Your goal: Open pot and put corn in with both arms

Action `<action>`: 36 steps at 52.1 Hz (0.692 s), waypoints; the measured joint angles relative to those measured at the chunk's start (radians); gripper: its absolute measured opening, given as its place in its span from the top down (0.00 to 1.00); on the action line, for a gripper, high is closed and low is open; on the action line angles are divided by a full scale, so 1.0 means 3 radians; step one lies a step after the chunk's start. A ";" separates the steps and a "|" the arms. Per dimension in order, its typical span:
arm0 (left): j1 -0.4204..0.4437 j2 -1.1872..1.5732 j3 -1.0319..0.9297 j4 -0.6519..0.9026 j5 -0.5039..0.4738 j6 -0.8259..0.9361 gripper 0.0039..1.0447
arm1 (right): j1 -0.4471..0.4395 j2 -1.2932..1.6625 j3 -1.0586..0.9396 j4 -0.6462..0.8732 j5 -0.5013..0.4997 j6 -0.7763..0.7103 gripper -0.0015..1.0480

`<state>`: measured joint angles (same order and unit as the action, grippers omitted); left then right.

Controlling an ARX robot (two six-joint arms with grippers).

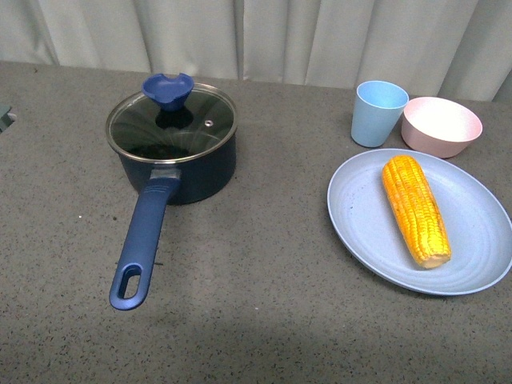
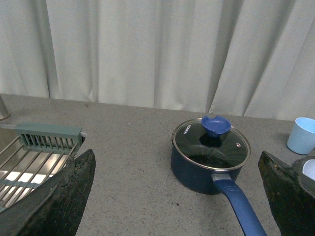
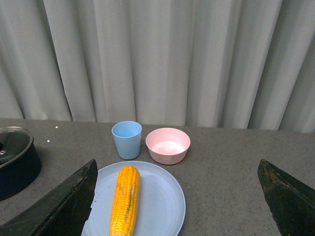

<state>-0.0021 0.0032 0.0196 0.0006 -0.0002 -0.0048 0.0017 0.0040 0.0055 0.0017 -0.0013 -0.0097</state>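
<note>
The navy-blue pot (image 1: pixel 180 164) stands at the left of the table with its glass lid (image 1: pixel 172 124) on, topped by a blue knob (image 1: pixel 168 90). Its long handle (image 1: pixel 142 240) points toward me. The yellow-orange corn (image 1: pixel 414 208) lies on a light blue plate (image 1: pixel 360 216) at the right. Neither arm shows in the front view. My left gripper (image 2: pixel 177 196) is open, back from the pot (image 2: pixel 197 169). My right gripper (image 3: pixel 177 196) is open, back from the corn (image 3: pixel 125 200) and its plate (image 3: pixel 160 196).
A light blue cup (image 1: pixel 378 112) and a pink bowl (image 1: pixel 442 126) stand behind the plate. A wire dish rack (image 2: pixel 29 157) sits left of the pot in the left wrist view. White curtains hang along the table's far edge.
</note>
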 joint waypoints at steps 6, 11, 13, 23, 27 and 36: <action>0.0000 0.0000 0.0000 0.0000 0.0000 0.0000 0.06 | 0.0000 0.0000 0.0000 0.0000 0.0000 0.0000 0.09; 0.0000 0.0000 0.0000 0.0000 0.0000 0.0000 0.06 | 0.0000 0.0000 0.0000 0.0000 0.0000 0.0000 0.09; 0.0000 0.0000 0.0000 0.0000 0.0000 0.0000 0.06 | 0.0000 0.0000 0.0000 0.0000 0.0000 0.0000 0.09; 0.0000 0.0000 0.0000 0.0000 0.0000 0.0000 0.06 | 0.0000 0.0001 0.0000 0.0000 0.0000 0.0000 0.09; 0.0000 0.0000 0.0000 0.0000 0.0000 0.0000 0.06 | 0.0000 0.0000 0.0000 0.0000 0.0000 0.0000 0.09; 0.0000 0.0000 0.0000 0.0000 0.0000 0.0000 0.06 | 0.0000 0.0001 0.0000 0.0000 0.0000 0.0000 0.09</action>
<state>-0.0021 0.0032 0.0196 0.0006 -0.0002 -0.0048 0.0017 0.0044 0.0055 0.0017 -0.0013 -0.0097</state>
